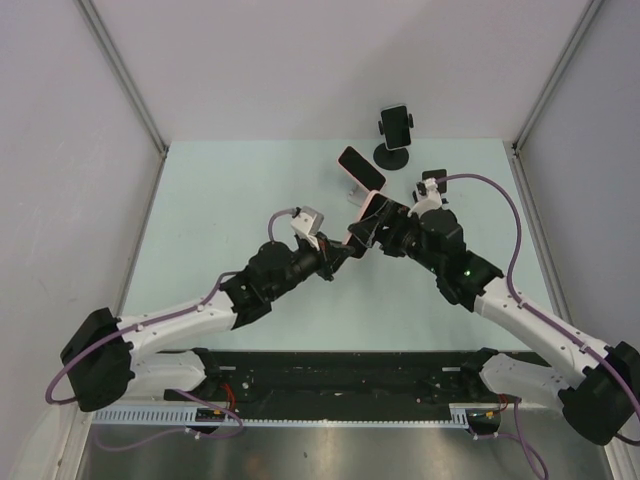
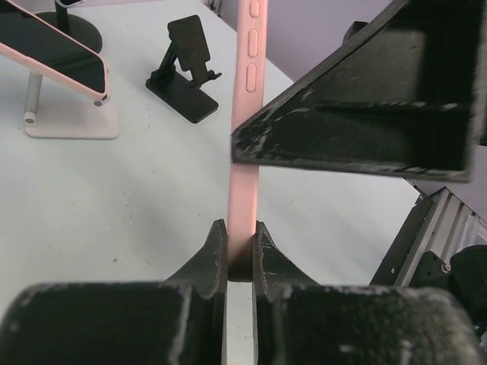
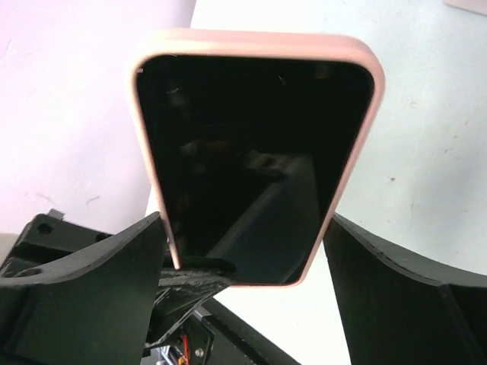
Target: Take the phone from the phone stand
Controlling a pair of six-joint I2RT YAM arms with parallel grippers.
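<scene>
Tightly, one short end of the phone (image 2: 243,84) is clamped by the left gripper (image 2: 240,228), whose jaws are drawn almost together on the thin pink case. The same phone is spanned across its width by the right gripper (image 3: 243,217), which is held wide, with one finger (image 3: 91,296) set against each long edge; contact appears to be made on both sides. The phone is held off the worktop (image 2: 114,198), on the near side of the white stand (image 2: 72,122), with its dark screen turned towards the right wrist camera. A second phone (image 2: 49,53) is carried on the white stand. A black folding stand (image 2: 186,72) with a bare cradle is seen just beside the white stand, and a round-based black stand (image 1: 393,155) bearing a third phone (image 1: 396,122) is seen beyond it
</scene>
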